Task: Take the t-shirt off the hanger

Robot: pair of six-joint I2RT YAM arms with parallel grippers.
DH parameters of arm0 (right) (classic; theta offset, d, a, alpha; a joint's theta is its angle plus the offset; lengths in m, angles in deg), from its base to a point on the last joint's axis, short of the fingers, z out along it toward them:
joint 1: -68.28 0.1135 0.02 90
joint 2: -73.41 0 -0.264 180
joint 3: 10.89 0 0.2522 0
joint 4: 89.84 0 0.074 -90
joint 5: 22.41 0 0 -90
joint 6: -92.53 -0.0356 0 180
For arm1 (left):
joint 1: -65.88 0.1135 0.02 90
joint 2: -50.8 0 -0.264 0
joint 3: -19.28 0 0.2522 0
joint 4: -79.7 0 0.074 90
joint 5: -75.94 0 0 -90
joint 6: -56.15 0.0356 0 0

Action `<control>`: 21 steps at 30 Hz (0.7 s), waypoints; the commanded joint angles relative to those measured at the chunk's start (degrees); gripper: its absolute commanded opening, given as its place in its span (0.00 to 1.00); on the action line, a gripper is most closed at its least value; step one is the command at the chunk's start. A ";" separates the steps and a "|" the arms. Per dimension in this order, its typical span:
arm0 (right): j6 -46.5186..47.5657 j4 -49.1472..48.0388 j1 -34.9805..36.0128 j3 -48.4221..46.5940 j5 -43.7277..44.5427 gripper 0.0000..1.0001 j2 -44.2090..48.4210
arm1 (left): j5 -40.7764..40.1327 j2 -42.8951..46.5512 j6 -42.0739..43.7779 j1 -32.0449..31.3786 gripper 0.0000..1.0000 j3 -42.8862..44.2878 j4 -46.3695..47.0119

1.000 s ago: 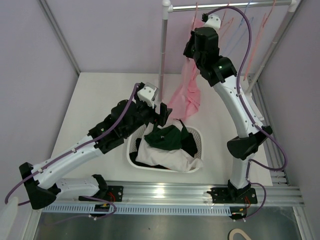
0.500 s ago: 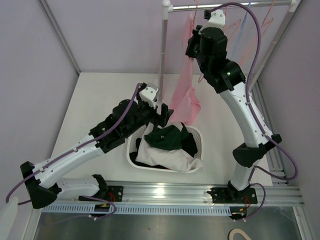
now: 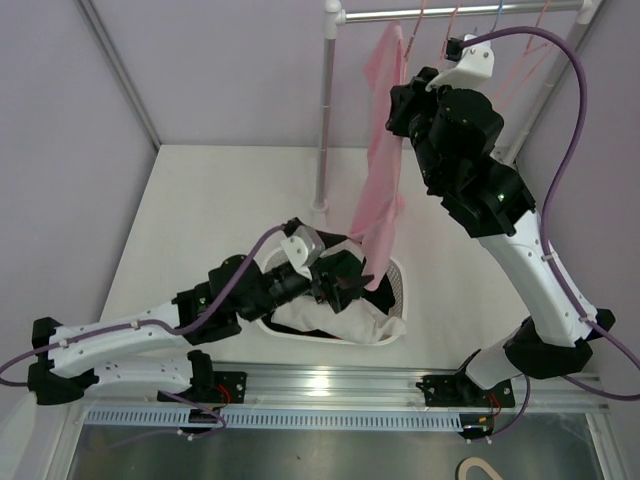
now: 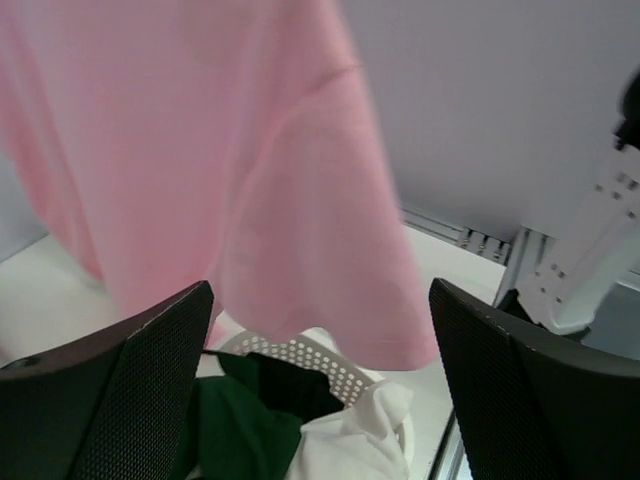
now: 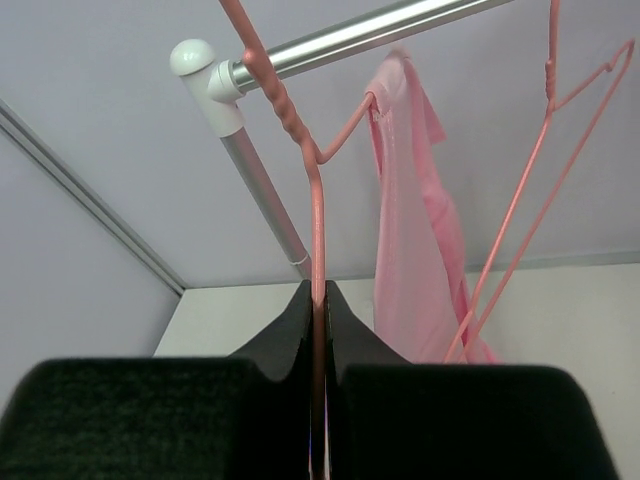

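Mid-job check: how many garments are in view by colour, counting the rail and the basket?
Pink: 1, the t-shirt on its hanger
Green: 1, a garment in the basket
White: 1, a garment in the basket
Total: 3 told apart; darker cloth in the basket could be more.

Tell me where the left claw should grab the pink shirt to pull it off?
Probably the loose bottom hem of the pink shirt, coming from below. It hangs straight down, free, just above the basket, right in front of the open left claw. The right claw pinches the hanger up top, so a downward pull looks easiest.
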 commanded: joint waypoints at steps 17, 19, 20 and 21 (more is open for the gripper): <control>-2.30 -1.73 5.61 -2.24 4.11 0.00 -1.57 | -5.68 -13.23 4.99 0.68 0.93 0.18 14.89; -2.22 -2.42 5.96 -1.62 3.76 0.00 -0.69 | -3.40 -15.09 3.68 3.50 0.90 2.10 13.31; -2.04 -2.69 6.22 -1.36 3.94 0.00 -0.42 | -3.22 -15.97 3.58 4.03 0.88 2.20 13.30; -1.78 -2.69 6.31 -1.36 4.02 0.00 -0.42 | -3.39 -16.24 3.67 4.64 0.84 2.64 13.39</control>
